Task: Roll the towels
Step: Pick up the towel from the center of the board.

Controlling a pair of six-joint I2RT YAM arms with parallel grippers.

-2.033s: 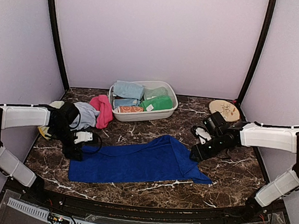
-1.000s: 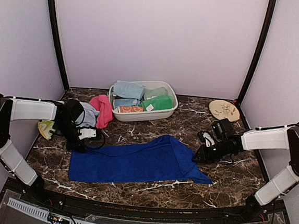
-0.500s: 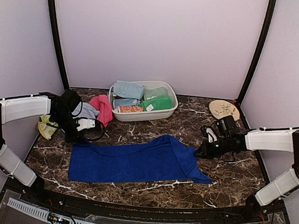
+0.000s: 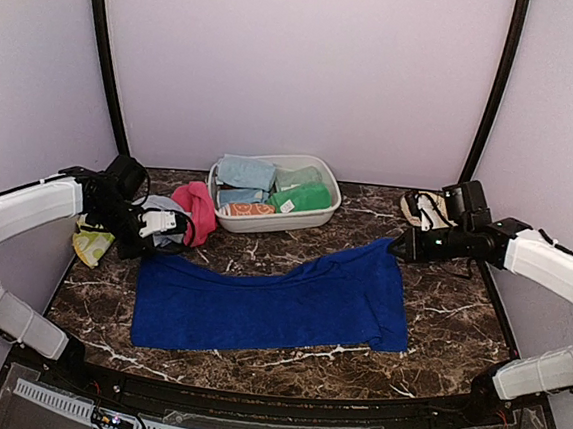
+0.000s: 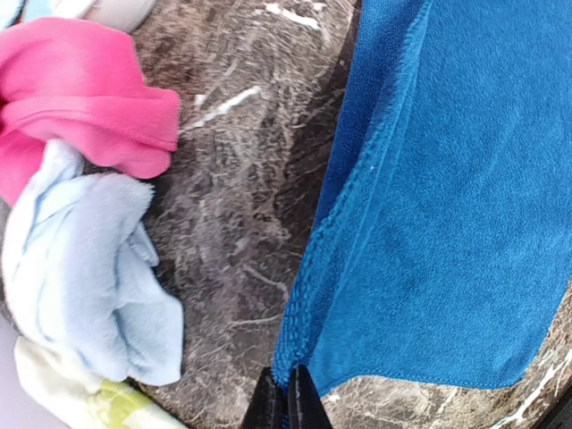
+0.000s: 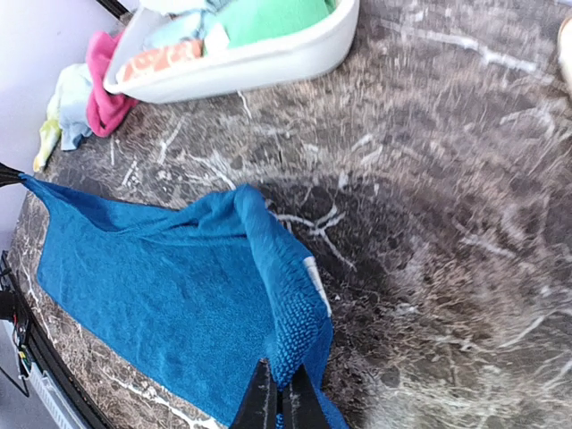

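Observation:
A long royal blue towel [image 4: 269, 298] lies spread across the front of the table. My left gripper [image 4: 146, 252] is shut on its far left corner [image 5: 295, 362]. My right gripper [image 4: 396, 249] is shut on its far right corner, which is lifted off the marble [image 6: 299, 331]. In the left wrist view my left gripper [image 5: 286, 393] pinches the towel's edge; in the right wrist view my right gripper [image 6: 279, 389] does the same. A pink towel [image 4: 195, 210] and a pale blue towel [image 5: 80, 268] lie bunched at the back left.
A white oval tub [image 4: 266, 223] at the back centre holds pale blue, green and orange-patterned cloths. A round tan plate [image 4: 423, 208] sits at the back right, partly behind my right arm. A yellow-green cloth [image 4: 91, 246] lies by the left wall.
Both grippers closed on the blue towel's far corners. The right one drew its corner back and to the right, spreading the towel wider. The left one shifted slightly back.

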